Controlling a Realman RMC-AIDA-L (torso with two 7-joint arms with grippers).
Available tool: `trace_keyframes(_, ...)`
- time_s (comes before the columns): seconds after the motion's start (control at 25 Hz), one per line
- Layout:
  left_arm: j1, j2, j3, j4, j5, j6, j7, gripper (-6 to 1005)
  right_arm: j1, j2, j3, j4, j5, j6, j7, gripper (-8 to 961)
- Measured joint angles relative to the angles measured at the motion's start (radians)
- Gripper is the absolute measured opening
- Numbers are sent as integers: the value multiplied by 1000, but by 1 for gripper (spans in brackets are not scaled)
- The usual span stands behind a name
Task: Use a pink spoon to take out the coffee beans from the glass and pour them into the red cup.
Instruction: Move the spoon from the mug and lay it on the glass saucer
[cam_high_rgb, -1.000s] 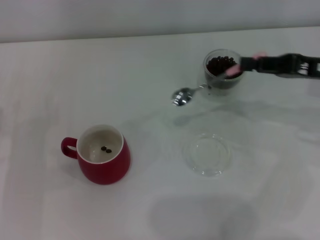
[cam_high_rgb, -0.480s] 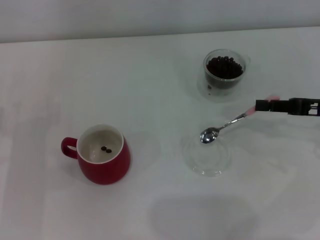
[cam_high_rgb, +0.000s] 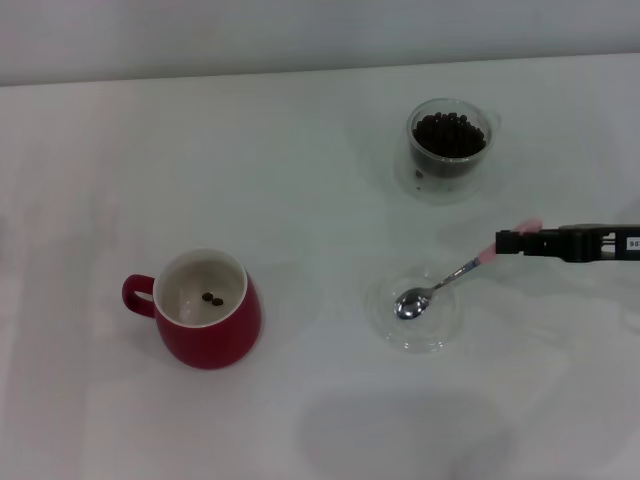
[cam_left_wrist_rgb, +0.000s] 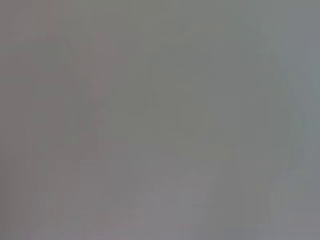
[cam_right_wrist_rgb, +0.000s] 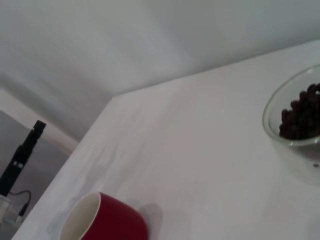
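right gripper (cam_high_rgb: 512, 243) holds pink spoon (cam_high_rgb: 440, 287) over clear saucer (cam_high_rgb: 413, 310), near glass (cam_high_rgb: 449, 148).

Pale pink on the pink spoon's (cam_high_rgb: 440, 287) handle, shiny silver at bowl and neck. Dark red outside the red cup (cam_high_rgb: 205, 310), white within. Dark brown (nearly black) coffee beans (cam_high_rgb: 449, 135). Clear glass (cam_high_rgb: 449, 150), clear saucer (cam_high_rgb: 412, 310). Black right gripper (cam_high_rgb: 512, 243). White, unpatterned table (cam_high_rgb: 250, 150).
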Motion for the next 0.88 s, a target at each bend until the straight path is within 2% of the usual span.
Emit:
trace_keyframes(0.52,-1,3,0,-3,0,6,0,726,5,19,-11,0,-15,21,-4,299)
trace_keyframes(0.88,-7,2,0,-2,0,3,0,727,11,21,-11,-2,-21,37,-5,302)
